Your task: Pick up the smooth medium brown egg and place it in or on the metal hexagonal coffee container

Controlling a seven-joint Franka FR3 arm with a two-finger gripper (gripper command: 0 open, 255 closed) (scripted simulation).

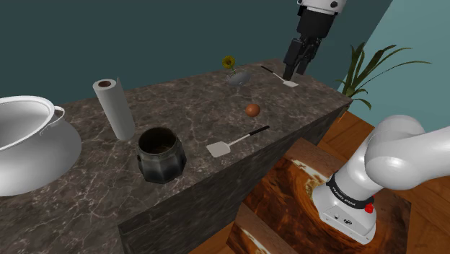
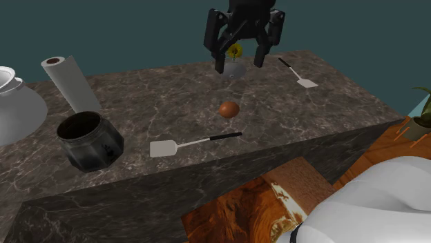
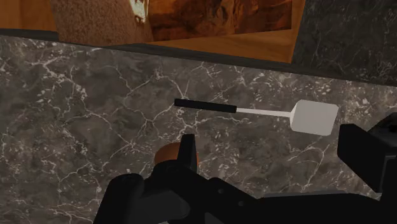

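Gripper (image 2: 241,61): being held above the counter (image 1: 187,108), jaws being spread apart, nothing clasped.
Egg (image 2: 229,109): being left on the counter below the jaws, untouched.
Coffee container (image 1: 161,155): being shown well apart from the jaws.

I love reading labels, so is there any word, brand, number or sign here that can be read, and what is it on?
No text can be read.
On the arm's dark band: tiny pale marks, too small to read.
On the dark container, brown egg and paper roll: no lettering seen.
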